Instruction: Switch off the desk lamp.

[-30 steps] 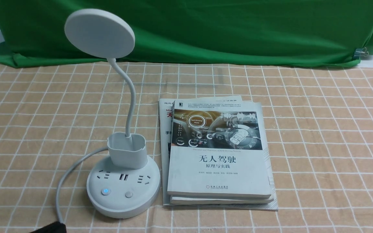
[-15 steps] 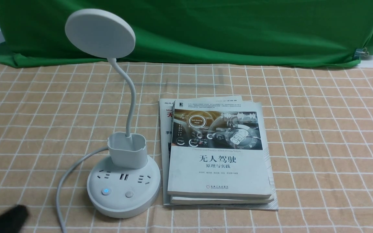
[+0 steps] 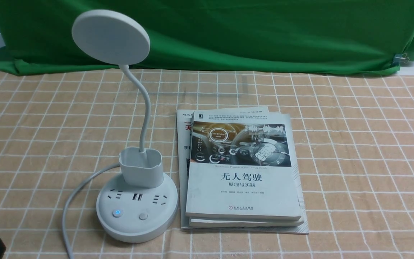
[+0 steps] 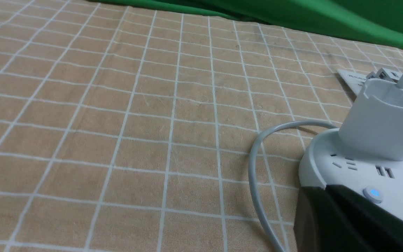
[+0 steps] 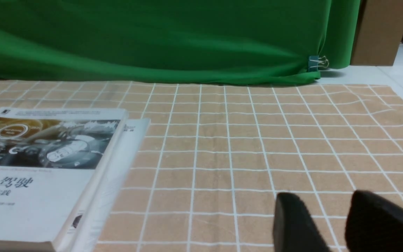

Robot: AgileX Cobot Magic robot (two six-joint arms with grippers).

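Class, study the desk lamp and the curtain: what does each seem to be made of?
Desk lamp: probably matte white plastic, judging by its smooth, moulded base with soft highlights.

Curtain: green fabric, fairly smooth, shown by its soft folds and draping; the fibre can't be told.

Place: a lab-like test station; the room beyond it cannot be told.
Backdrop: a green cloth (image 3: 228, 36) hangs along the far side, held at far right by a binder clip (image 3: 400, 59).
Counter: the counter (image 3: 365, 162) wears a brown cover with white grid lines.
Books: a stack (image 3: 243, 190), its top cover showing "Self-Driving Mode".
Machine: black claw tips (image 5: 297, 220) are seen in the right wrist view.
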